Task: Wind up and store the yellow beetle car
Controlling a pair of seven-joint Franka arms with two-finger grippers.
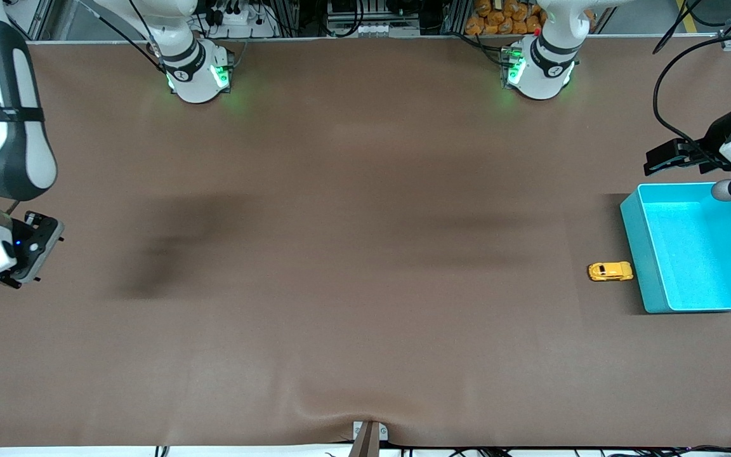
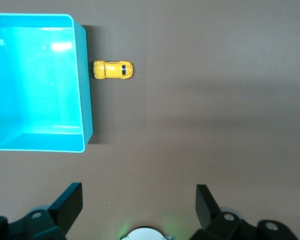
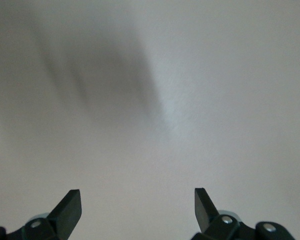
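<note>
Spanning everything, brown tabletop [image 1: 340, 254]. Turquoise bin [image 1: 635, 241] at left arm's end. Left claw [image 2: 139, 200] over tabletop beside bin, jaws wide, empty. Right claw [image 3: 137, 202] over bare cloth at opposite end, likewise. Yellow beetle car [image 1: 610, 271] just beside bin's wall; left wrist and front views show dark windows.

High front camera looks down across the brown cloth-covered tabletop [image 1: 365, 254] toward both bases. Left wrist camera stares straight down, sharing the open turquoise plastic bin [image 1: 632, 228] [image 2: 85, 90]; right wrist's sees only bare surface.
</note>
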